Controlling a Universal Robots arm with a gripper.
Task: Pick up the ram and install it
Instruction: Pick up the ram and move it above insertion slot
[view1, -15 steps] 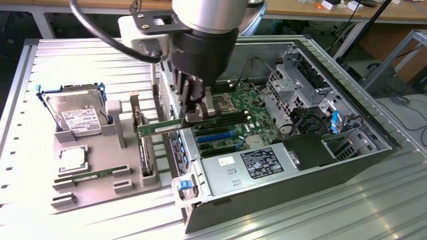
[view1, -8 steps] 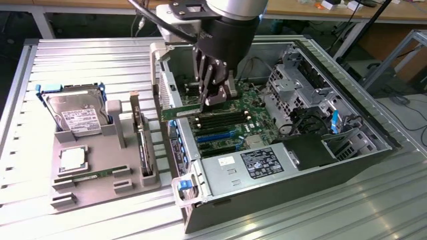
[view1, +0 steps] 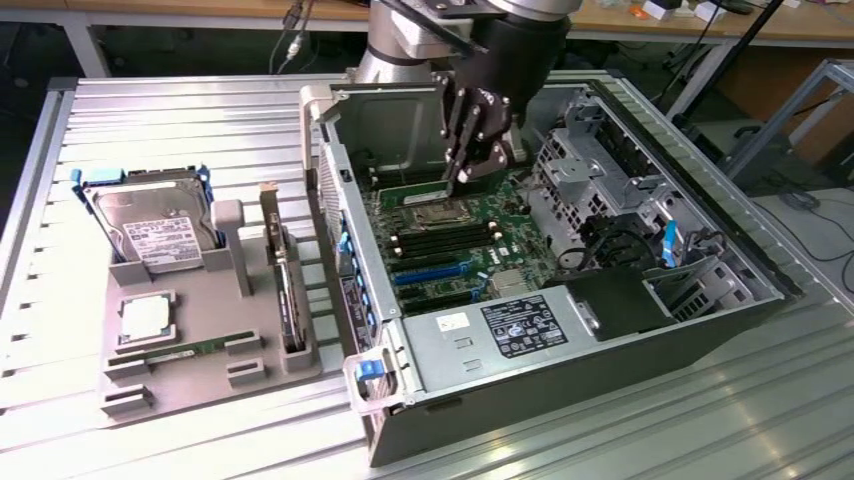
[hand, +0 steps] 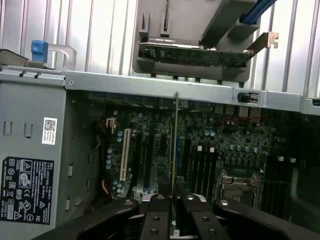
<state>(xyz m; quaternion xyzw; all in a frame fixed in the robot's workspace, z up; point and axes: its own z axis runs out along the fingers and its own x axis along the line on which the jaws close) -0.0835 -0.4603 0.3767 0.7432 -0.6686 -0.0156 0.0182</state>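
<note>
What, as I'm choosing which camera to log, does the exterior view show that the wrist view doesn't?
Exterior view adds the hard drive standing in the grey tray and the square processor chip lying flat on it. Both views show the ram, clamped between the fingers over the motherboard. Both share the gripper inside the open case, the processor socket and the upright expansion card.
</note>
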